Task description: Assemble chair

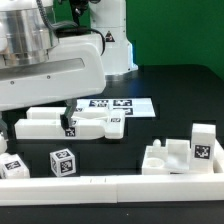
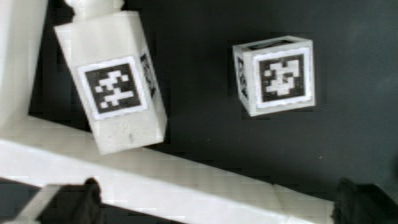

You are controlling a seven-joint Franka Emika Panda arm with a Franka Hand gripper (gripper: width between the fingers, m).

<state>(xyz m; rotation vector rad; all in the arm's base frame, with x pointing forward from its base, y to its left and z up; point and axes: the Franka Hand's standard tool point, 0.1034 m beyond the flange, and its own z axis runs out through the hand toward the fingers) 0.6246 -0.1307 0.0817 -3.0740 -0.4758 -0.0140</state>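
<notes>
Assembly looks barely begun. Chair parts (image 1: 185, 158) lie loose on dark table (image 1: 185, 105), only one leg joined to seat. Tagged leg (image 2: 111, 85) and shorter block (image 2: 276, 75) sit apart under gripper (image 2: 214, 205), jaws wide, holding nothing. Nearly everything left.

This is a robotics lab bench. A big glossy white robot arm (image 1: 50, 60) fills the upper left of the exterior view, above a black table (image 1: 180, 125). The marker board (image 1: 135, 104) lies at centre. White plastic parts (image 1: 62, 162) carry printed tags, and a green backdrop (image 1: 188, 35) closes the upper right.
</notes>
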